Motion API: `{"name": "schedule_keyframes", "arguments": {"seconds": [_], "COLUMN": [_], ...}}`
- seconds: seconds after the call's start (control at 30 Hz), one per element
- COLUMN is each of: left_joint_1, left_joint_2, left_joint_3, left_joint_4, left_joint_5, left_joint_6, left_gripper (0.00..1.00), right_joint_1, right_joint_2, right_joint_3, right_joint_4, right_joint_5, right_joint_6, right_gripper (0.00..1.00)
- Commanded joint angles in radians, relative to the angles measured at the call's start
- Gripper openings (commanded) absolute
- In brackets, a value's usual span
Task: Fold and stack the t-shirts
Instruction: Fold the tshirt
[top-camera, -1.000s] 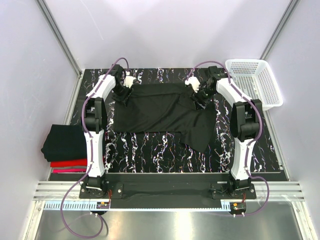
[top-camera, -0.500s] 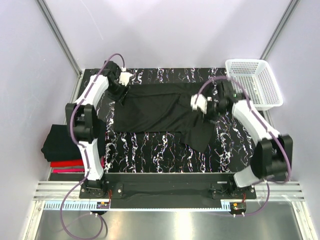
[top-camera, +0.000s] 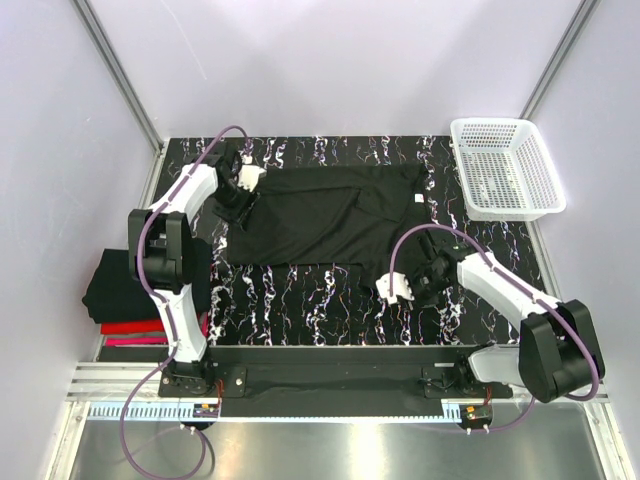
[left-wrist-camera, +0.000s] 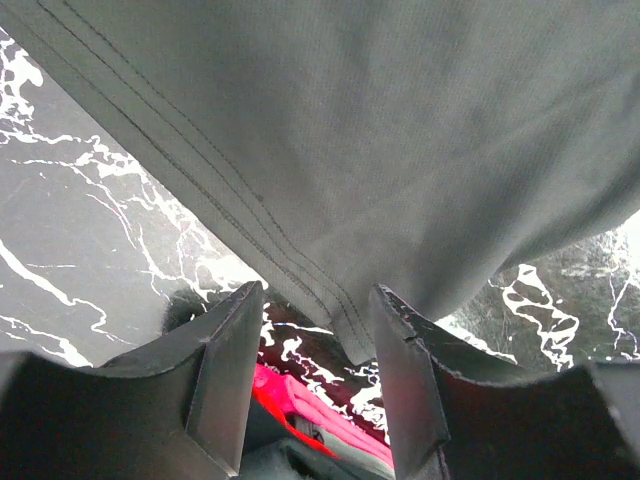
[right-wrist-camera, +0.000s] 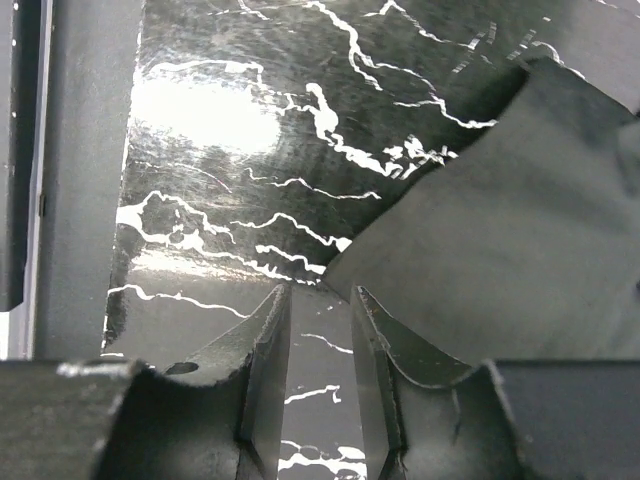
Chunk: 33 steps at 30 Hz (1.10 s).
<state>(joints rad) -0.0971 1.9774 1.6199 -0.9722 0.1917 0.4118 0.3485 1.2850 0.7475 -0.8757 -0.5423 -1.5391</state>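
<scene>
Your black shirt (top-camera: 310, 215) lies spread and creased across the counter's (top-camera: 300, 300) far half, its white label (top-camera: 418, 198) showing. Left end effector (left-wrist-camera: 315, 300): fingers parted, hem corner hanging between them. Right end effector (right-wrist-camera: 320, 292): fingers narrowly parted at the shirt's near right corner, clamping nothing.

The bench (top-camera: 300, 300) has a glossy black top veined with white, like marble. Pale lilac walls close it in on three sides: a back wall (top-camera: 330, 60), a left wall (top-camera: 50, 200) and a right wall (top-camera: 610, 220). Slanting aluminium posts (top-camera: 120, 75) mark the two rear corners. A ribbed aluminium rail (top-camera: 330, 378) runs along the near edge, with a sheet of brushed metal (top-camera: 330, 450) in front of it. Light from above throws a bright white glare (right-wrist-camera: 200, 115) on the polished top.
</scene>
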Motion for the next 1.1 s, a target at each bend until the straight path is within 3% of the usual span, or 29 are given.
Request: {"name": "schedule_keyframes", "arguments": {"seconds": [0.0, 0.5, 0.8, 1.07], "left_joint_1": [0.002, 0.005, 0.011, 0.022], "left_joint_2": [-0.075, -0.12, -0.187, -0.31], "left_joint_3": [-0.006, -0.061, -0.146, -0.38], "left_joint_4": [0.063, 0.078, 0.079, 0.06], "left_joint_5": [0.009, 0.0, -0.058, -0.086], "left_joint_6": [-0.019, -0.045, 0.054, 0.416], "left_gripper": [0.51, 0.52, 0.52, 0.5], "right_joint_1": [0.018, 0.02, 0.021, 0.021], "right_joint_2": [0.002, 0.149, 0.191, 0.086], "right_joint_3": [-0.008, -0.005, 0.061, 0.085], "right_joint_4": [0.047, 0.115, 0.103, 0.076], "right_joint_5": [-0.01, 0.076, 0.099, 0.099], "right_joint_6": [-0.07, -0.122, -0.032, 0.066], "right_gripper": [0.37, 0.43, 0.0, 0.0]}}
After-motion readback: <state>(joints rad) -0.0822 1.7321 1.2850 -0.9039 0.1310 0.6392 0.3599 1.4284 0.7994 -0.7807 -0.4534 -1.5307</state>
